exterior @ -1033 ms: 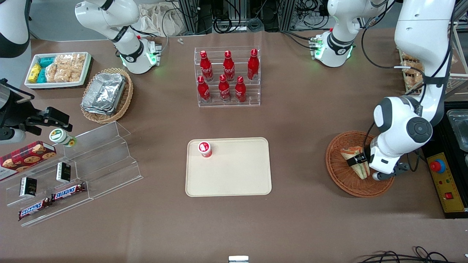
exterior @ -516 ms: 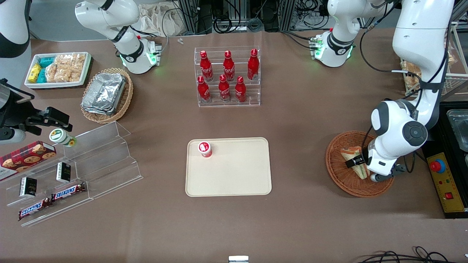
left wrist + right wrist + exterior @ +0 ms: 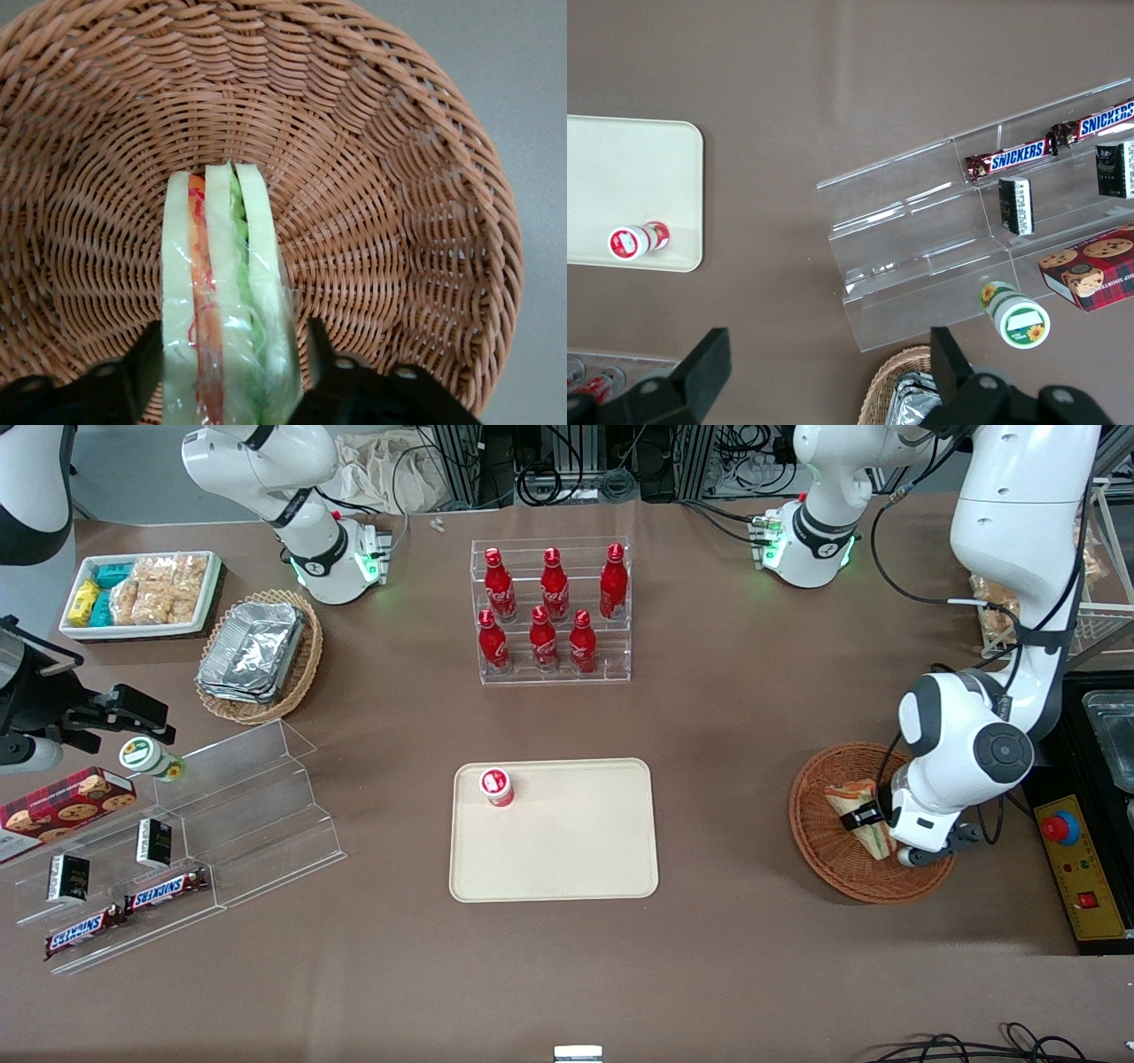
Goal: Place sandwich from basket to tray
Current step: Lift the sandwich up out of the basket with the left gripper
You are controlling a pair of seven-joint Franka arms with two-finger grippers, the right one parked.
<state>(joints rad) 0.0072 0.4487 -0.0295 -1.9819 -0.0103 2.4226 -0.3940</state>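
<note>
Tray (image 3: 567, 868) sits mid-surface w/ a red cup (image 3: 497, 786) in one corner; rest of it bare. Sandwich (image 3: 221, 310) is in the basket (image 3: 819, 841), toward the working arm's end. Tool (image 3: 226, 372) straddles the wedge, fingers (image 3: 146, 363) on both bread faces, apparently clamped on it. Lift straight up to clear the rim before traversing; grip gently, wrap looks slippery. Surface btwn basket & tray is open.

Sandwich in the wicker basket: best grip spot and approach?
Pinch the sandwich across its two flat bread faces near the wide end, coming from above. It stands on edge in the basket, layers facing up, so the faces are free. The gripper already straddles it there; whether the jaws press it is unclear.
</note>
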